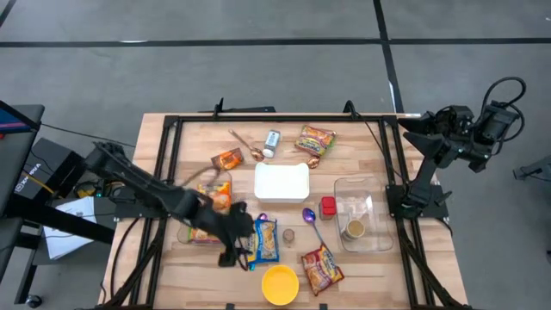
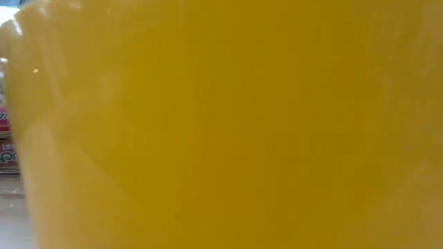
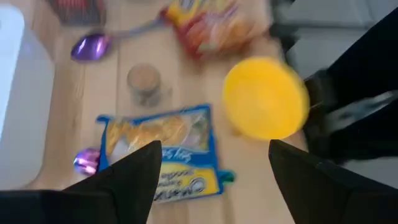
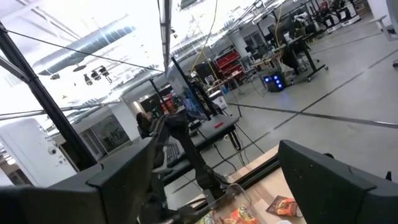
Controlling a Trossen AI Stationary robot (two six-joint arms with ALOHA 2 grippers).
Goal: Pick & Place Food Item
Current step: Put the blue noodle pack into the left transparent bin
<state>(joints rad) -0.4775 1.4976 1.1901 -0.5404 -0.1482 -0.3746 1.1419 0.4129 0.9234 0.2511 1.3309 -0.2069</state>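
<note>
A blue-and-yellow food packet (image 3: pixel 163 154) lies flat on the wooden table (image 1: pixel 189 138), near its front edge. My left gripper (image 1: pixel 244 236) hangs above the packet's left end, slanting down, open, its two fingers (image 3: pixel 134 171) standing apart over the packet (image 1: pixel 266 240) without touching it. My right gripper (image 1: pixel 413 127) is raised beyond the table's right edge, open with nothing between its fingers (image 4: pixel 118 177). A white lidded box (image 1: pixel 281 182) stands in the table's middle.
A yellow bowl (image 1: pixel 280 284) at the front edge fills the low view (image 2: pixel 221 124). A red packet (image 1: pixel 321 269), purple spoon (image 1: pixel 308 215), small jar (image 3: pixel 144 84), clear tub (image 1: pixel 362 215) and orange packets (image 1: pixel 315 139) lie around. A black frame (image 1: pixel 172 172) borders the table.
</note>
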